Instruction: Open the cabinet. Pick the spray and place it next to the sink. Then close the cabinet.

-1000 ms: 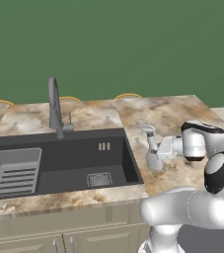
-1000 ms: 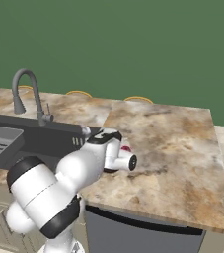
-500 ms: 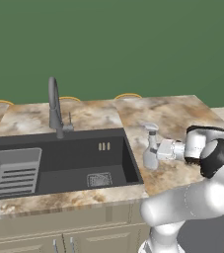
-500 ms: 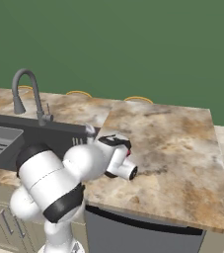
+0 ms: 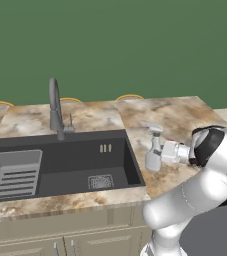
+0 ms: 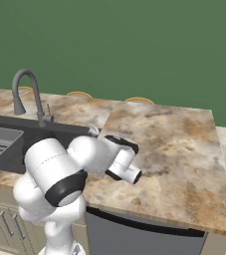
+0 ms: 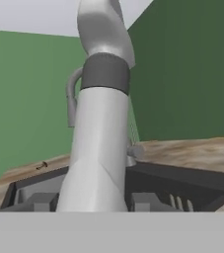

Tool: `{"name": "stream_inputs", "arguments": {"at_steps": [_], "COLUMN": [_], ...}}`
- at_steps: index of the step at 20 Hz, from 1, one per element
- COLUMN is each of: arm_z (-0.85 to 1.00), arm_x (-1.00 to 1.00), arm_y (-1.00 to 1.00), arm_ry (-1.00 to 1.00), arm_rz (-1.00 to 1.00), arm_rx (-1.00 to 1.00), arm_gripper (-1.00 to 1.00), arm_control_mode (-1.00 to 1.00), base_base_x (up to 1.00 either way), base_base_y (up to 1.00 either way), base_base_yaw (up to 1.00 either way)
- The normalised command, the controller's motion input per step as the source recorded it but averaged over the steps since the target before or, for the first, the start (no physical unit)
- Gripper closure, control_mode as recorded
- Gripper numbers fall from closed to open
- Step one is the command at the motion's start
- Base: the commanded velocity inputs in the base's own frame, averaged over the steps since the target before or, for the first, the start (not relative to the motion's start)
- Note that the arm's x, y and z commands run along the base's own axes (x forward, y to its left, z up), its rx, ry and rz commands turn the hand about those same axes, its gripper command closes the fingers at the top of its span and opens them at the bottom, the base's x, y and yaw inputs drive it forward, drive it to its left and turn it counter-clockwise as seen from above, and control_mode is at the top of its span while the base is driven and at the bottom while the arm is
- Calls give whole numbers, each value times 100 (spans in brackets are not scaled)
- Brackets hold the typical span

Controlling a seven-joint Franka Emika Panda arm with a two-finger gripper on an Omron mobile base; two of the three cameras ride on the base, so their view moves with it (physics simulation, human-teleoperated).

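The spray [image 5: 153, 150], a slim silver-grey bottle with a trigger top, stands upright over the brown marbled counter [image 5: 180, 117], just right of the sink [image 5: 65, 162]. My gripper [image 5: 159, 154] reaches in from the right and is shut on the bottle's lower body. Whether the base rests on the counter I cannot tell. In the hand view the spray [image 7: 101, 138] rises large in the centre, with the sink [image 7: 182, 183] and its gooseneck faucet [image 7: 73, 99] behind it. The cabinet is in view below the sink.
A grey ribbed rack [image 5: 12, 172] lies in the sink's left half, and the faucet [image 5: 55, 107] stands at its back rim. The counter [image 6: 174, 144] stretches wide to the right. A dark dishwasher front [image 6: 144, 234] sits below it.
The spray has stayed beside the sink. The arm's elbow and forearm have swung higher around it.
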Motion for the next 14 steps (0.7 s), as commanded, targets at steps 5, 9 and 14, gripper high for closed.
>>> {"name": "stream_inputs", "arguments": {"at_steps": [5, 9, 14], "arm_z": [0, 0, 0], "arm_x": [0, 0, -1], "arm_y": [0, 0, 0], "arm_ry": [0, 0, 0], "arm_rz": [0, 0, 0], "arm_rx": [0, 0, 0], "arm_gripper": [100, -100, -100], "arm_control_mode": [-100, -100, -100], "base_base_x": [0, 0, 0], "base_base_y": [0, 0, 0], "base_base_yaw": [0, 0, 0]}}
